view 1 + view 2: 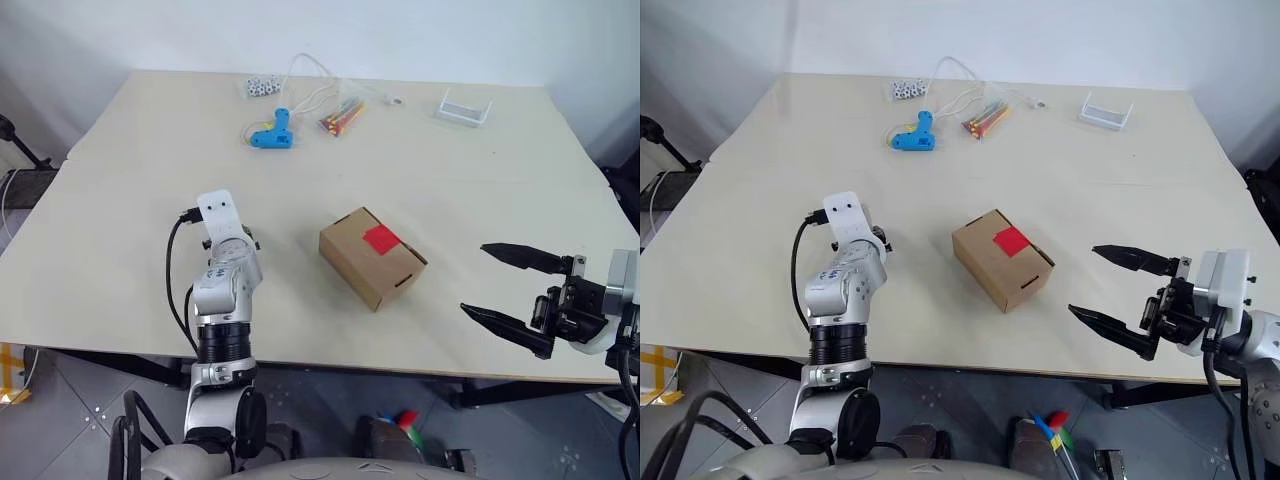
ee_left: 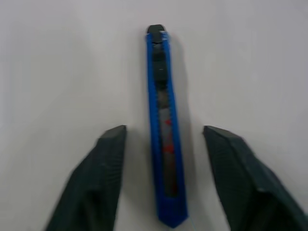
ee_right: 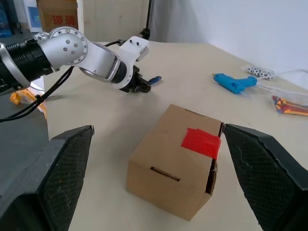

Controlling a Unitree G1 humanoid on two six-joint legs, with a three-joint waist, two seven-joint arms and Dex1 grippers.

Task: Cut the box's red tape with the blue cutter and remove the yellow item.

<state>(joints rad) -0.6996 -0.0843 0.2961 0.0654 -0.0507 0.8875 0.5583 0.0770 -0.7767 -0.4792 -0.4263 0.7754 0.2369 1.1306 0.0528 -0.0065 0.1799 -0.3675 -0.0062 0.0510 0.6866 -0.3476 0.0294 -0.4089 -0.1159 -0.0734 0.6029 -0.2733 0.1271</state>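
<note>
Lying flat: the blue cutter [image 2: 164, 130] rests lengthwise on the table [image 1: 480, 200] between the two fingers of the left gripper [image 2: 164, 132], in the centre of the left wrist view; that line-up puts its slim sides toward the finger pads, which I judge is meant for a pinch across its width.
Left gripper state: fingers part-open, one on each side of the cutter with a gap showing on both sides; nothing is gripped yet.
Left gripper place: left of centre in the left eye view, on the box's left and apart from it.
Box: the box [image 1: 372, 256] sits closed at the middle of the left eye view, turned at an angle to the table edge.
Red tape: the red tape [image 1: 381, 238] lies across the lid seam on the top face, uncut, so the yellow item is presumably hidden inside.
Right gripper state: the right gripper [image 1: 515, 287] at lower right is spread wide and empty, facing the box from the side, probably waiting to steady it.
Bystanders: a light-blue glue gun [image 1: 273, 131], a bundle of coloured sticks [image 1: 342, 115] and a small white tray [image 1: 464, 107] lie along the upper part of the frame, well apart from the work.
</note>
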